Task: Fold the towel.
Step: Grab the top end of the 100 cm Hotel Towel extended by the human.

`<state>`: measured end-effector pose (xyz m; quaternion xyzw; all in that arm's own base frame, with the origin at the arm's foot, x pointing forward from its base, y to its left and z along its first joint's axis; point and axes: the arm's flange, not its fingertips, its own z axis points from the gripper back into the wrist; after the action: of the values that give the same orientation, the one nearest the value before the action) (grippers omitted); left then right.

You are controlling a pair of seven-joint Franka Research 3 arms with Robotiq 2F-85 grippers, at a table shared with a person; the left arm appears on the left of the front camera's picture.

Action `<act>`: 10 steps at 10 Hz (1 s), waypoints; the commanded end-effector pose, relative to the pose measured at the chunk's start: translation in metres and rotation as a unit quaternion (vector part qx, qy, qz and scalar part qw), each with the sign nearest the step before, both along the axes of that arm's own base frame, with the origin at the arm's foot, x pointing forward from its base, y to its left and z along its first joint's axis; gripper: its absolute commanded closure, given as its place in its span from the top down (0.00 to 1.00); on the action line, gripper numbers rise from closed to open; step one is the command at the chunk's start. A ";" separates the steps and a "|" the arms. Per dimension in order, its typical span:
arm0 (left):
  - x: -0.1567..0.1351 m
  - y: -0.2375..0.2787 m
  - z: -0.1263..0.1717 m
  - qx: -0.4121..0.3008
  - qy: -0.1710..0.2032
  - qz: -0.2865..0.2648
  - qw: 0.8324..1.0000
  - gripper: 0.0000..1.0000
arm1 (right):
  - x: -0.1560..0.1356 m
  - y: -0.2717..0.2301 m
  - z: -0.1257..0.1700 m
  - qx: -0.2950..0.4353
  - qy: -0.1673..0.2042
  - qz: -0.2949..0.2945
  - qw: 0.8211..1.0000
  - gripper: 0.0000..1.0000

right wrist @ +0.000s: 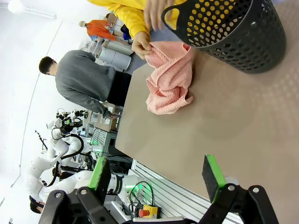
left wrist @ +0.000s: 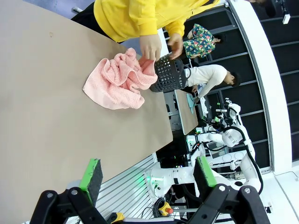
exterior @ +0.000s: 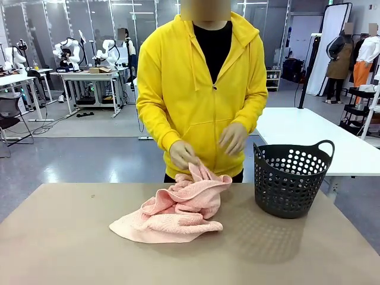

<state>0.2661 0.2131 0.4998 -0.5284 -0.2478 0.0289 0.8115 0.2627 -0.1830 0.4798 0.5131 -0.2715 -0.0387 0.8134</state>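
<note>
- left gripper [left wrist: 148, 173]: jaws wide apart, empty, well short of the towel.
- right gripper [right wrist: 157, 175]: likewise spread, empty.
- towel [exterior: 178, 211]: crumpled heap, mid-bench [exterior: 59, 249], near basket [exterior: 291, 178]; person's hand [exterior: 181, 154] pinches its top.
- Handling: likely soft, light, limp; best taken at hem corners.

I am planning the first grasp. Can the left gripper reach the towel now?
Probably yes. The left gripper is open, and bare table lies between it and the towel. The person's hand holds its far edge; the near edge looks free.
</note>
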 end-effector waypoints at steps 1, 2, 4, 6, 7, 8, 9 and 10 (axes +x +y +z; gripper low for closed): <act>-0.001 0.000 0.001 -0.003 -0.005 -0.005 1.000 1.00 | 0.001 -0.001 0.001 0.003 -0.007 0.000 1.000 1.00; -0.001 0.000 0.001 -0.003 -0.005 -0.005 1.000 1.00 | 0.001 -0.001 0.001 0.003 -0.007 0.000 1.000 1.00; -0.001 0.000 0.001 -0.003 -0.005 -0.005 1.000 1.00 | 0.001 -0.001 0.001 0.003 -0.007 0.000 1.000 1.00; -0.001 0.000 0.001 -0.003 -0.005 -0.005 1.000 1.00 | 0.001 -0.001 0.001 0.003 -0.007 0.000 1.000 1.00; -0.001 0.000 0.001 -0.003 -0.005 -0.005 1.000 1.00 | 0.001 -0.001 0.001 0.003 -0.007 0.000 1.000 1.00; -0.001 0.000 0.001 -0.003 -0.005 -0.005 1.000 1.00 | 0.001 -0.001 0.001 0.003 -0.007 0.000 1.000 1.00; -0.001 0.000 0.001 -0.003 -0.005 -0.005 1.000 1.00 | 0.001 -0.001 0.001 0.003 -0.007 0.000 1.000 1.00; -0.001 0.000 0.001 -0.003 -0.005 -0.005 1.000 1.00 | 0.001 -0.001 0.001 0.003 -0.007 0.000 1.000 1.00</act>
<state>0.2661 0.2131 0.4998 -0.5284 -0.2478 0.0289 0.8115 0.2626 -0.1830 0.4798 0.5130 -0.2715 -0.0387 0.8134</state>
